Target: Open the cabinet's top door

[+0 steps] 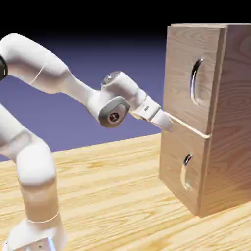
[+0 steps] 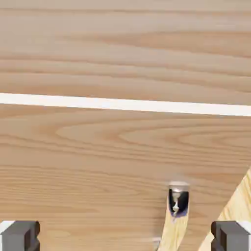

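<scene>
Wide-open tool [image 2: 126, 236], below the top door [image 1: 179, 56]'s handle [image 1: 192, 83] and perhaps nearly touching wood, should back off, rise, then straddle that handle squarely before closing.

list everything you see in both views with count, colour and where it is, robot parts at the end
cabinet: one, light brown woodgrain, exterior view's right, on the table
top door: one, light brown woodgrain, upper front of the cabinet
lower door: one, light brown woodgrain, below the top door
curved handles: two, silver, one on the top door, one on the lower door
gap line: one, whitish, between the doors
table: one, yellowish wood, under the cabinet
backdrop: one, blue-violet, darkening to black at the top
arm: one, white, exterior view's left
gripper: one, grey fingertips, open, in front of the doors
</scene>
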Robot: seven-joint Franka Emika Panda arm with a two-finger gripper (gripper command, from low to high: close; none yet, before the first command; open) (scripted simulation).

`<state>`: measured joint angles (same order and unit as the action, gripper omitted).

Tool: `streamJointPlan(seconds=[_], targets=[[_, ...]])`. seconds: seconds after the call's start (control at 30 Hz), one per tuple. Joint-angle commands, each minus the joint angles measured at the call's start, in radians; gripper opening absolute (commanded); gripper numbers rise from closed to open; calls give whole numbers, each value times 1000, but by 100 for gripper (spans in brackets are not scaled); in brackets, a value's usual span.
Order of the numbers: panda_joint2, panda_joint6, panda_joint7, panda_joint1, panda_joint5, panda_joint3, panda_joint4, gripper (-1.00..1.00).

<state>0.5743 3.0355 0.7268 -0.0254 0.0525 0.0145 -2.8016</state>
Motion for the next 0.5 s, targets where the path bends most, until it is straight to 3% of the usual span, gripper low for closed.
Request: streamJointPlan(seconds=[0.0, 0.47], targets=[[4, -1, -12, -11, 44, 12, 7, 0], [54, -19, -177, -166, 652, 180, 104, 0]])
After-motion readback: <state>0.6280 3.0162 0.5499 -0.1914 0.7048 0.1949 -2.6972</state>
